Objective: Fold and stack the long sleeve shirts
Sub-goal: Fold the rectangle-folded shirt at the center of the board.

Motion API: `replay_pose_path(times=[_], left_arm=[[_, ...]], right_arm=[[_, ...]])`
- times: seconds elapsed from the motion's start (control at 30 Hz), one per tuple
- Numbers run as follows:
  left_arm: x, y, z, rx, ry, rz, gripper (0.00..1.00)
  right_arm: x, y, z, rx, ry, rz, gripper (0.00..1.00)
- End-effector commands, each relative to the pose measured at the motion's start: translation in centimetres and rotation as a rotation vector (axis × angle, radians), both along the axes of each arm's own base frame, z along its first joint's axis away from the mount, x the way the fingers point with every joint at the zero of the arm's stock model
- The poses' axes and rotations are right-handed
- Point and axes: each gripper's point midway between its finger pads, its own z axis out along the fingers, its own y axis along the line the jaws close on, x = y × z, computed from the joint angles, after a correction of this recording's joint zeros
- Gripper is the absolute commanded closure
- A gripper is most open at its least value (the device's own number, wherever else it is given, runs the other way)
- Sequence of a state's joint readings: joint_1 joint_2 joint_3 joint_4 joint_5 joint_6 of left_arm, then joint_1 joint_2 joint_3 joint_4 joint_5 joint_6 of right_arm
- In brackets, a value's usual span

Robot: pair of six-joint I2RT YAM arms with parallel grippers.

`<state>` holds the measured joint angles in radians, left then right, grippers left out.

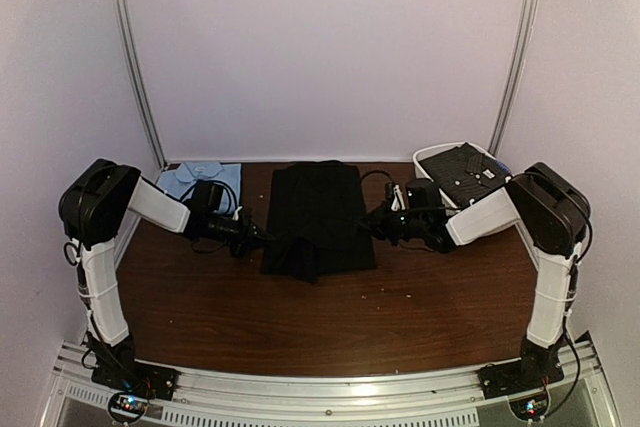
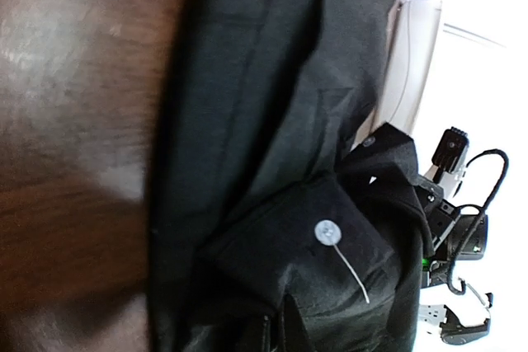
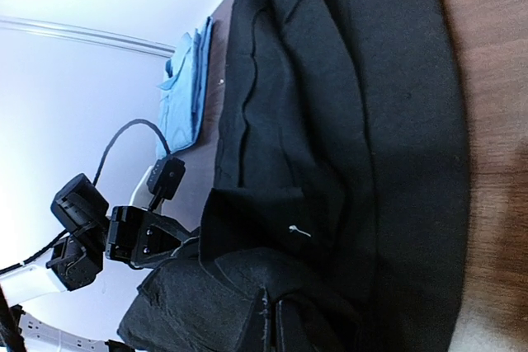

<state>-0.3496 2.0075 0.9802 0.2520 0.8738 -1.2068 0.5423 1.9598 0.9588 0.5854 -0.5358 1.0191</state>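
Note:
The black shirt lies as a long folded strip on the middle of the table, with a cuff bunched up at its near edge. My left gripper is at its left edge and my right gripper at its right edge, both low on the cloth. In the left wrist view the fingers are closed on a black fold beside a pale button. In the right wrist view the fingers are closed on black cloth. The light blue shirt lies flat at the back left.
A white oval tub at the back right holds a dark pale-dotted shirt. Bare brown tabletop lies in front of the black shirt. White walls and metal posts close in the back and sides.

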Motion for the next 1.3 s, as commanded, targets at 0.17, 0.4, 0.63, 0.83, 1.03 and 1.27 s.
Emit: replay_pose_path(times=[0.17, 0.4, 0.63, 0.83, 1.03, 1.27], left_arm=[[0.9, -0.4, 0.6, -0.004, -0.076, -0.019, 1.0], [1.9, 0.3, 1.6, 0.107, -0.141, -0.028, 0.59], [2.8, 1.9, 3.6, 0.247, -0.271, -0.036, 0.3], [1.9, 3.0, 5.0, 0.31, -0.353, -0.05, 0.26], [-1.5, 3.6, 4.0, 0.376, -0.357, -0.092, 0.29], [-5.0, 3.5, 1.4, 0.401, -0.308, -0.121, 0.59]], right_arm=[[0.3, -0.8, -1.6, -0.014, 0.003, -0.022, 1.0], [0.7, -1.3, -0.1, -0.075, -0.033, -0.02, 0.72], [0.2, -3.1, 2.0, -0.18, -0.097, -0.037, 0.49], [-2.1, -2.9, 2.5, -0.256, -0.137, 0.027, 0.45], [-4.1, -2.3, 0.8, -0.378, -0.149, 0.082, 0.49], [-5.1, -1.5, -1.4, -0.48, -0.142, 0.118, 0.72]])
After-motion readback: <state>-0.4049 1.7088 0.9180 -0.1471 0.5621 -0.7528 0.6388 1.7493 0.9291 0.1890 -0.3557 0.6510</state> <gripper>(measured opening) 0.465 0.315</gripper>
